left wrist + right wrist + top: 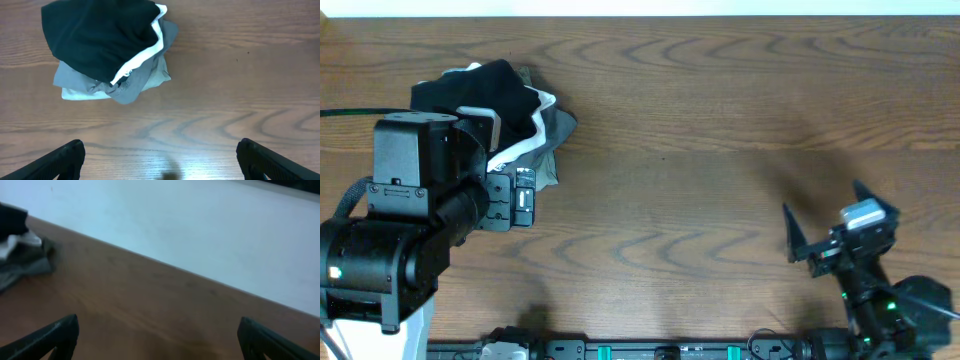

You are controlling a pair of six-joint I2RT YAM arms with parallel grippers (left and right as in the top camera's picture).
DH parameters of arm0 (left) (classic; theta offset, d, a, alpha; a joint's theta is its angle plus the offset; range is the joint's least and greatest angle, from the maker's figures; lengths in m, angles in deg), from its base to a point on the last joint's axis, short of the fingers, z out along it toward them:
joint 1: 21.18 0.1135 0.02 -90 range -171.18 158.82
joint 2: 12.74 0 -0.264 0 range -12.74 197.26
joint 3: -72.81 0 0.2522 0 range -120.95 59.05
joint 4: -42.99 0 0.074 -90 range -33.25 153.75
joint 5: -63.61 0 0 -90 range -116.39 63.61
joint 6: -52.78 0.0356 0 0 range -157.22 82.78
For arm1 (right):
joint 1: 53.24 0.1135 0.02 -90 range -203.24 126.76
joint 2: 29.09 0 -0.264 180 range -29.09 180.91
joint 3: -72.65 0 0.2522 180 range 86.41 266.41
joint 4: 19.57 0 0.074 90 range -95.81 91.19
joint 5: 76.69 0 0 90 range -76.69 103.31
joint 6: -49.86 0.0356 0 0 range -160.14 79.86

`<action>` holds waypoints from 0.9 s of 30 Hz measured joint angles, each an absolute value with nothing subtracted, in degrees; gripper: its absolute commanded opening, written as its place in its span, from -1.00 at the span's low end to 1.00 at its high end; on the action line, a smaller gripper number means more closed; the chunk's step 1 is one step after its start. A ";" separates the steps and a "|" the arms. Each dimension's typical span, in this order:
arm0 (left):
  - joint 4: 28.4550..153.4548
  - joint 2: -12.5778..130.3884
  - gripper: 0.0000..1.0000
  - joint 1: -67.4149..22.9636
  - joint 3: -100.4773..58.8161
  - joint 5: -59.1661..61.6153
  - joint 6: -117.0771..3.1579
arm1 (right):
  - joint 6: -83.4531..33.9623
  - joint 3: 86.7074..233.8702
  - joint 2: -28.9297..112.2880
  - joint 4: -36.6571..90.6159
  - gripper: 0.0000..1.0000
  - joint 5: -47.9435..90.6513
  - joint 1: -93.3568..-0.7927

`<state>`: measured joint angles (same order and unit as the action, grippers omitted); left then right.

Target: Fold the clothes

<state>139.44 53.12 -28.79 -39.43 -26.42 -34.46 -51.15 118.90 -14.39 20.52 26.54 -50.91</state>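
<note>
We find the black shirt bunched atop the garment pile, far left on the table, its heading unreadable. The left wrist view bares layers hidden overhead. Left gripper and right gripper gape empty.

Wood-grain table, pale wall

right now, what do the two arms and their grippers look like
Both arms are black. The left arm has boxy and cylindrical housings, a white base section and a small green light. The right arm carries a grey block and green lights. The left gripper and right gripper have black tapered fingers.
</note>
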 measured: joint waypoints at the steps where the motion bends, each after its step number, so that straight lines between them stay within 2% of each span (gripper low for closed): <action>1: 139.44 53.12 0.96 -28.79 -39.41 -26.42 -34.46 | -51.19 116.70 -15.92 19.93 0.98 26.33 -50.65; 8: 139.44 53.12 0.96 -28.79 -39.34 -26.42 -34.46 | -49.07 100.08 -27.18 8.87 0.98 25.34 -50.30; 12: 139.44 53.12 0.96 -28.79 -39.34 -26.42 -34.46 | -47.48 94.93 -28.06 3.52 0.99 25.21 -50.30; 27: 139.44 53.12 0.96 -28.79 -39.34 -26.42 -34.46 | -45.20 87.04 -28.10 -2.63 0.99 25.08 -50.30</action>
